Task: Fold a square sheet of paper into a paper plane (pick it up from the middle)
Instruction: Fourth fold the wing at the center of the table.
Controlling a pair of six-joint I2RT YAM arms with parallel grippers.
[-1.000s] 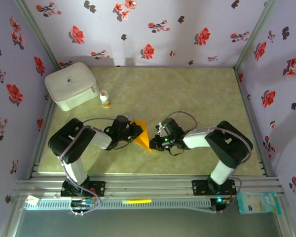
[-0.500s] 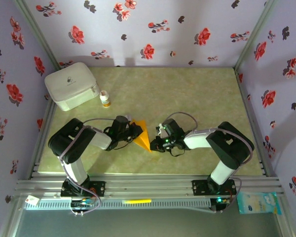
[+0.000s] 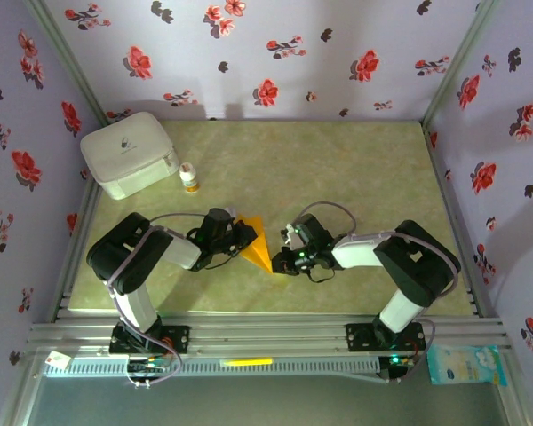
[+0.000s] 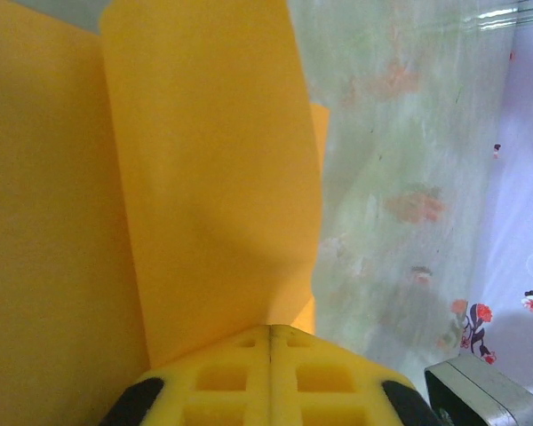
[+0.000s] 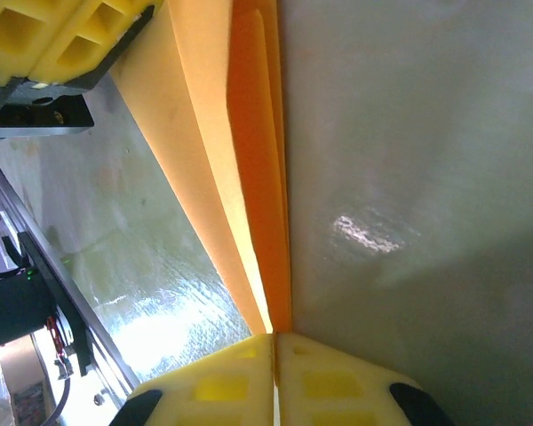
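Both clamping paper [image 3: 258, 247], left tool [image 4: 269, 333], right tool [image 5: 274, 335]

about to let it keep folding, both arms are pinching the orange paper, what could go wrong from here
1. The left fingers and right fingers are both shut on the thin orange paper from opposite sides; pulling apart or twisting could tear it.
2. The right fingers pinch only a narrow end of the stacked layers, which may slip or splay.
3. The small white bottle stands behind the left arm; a swing might topple it.
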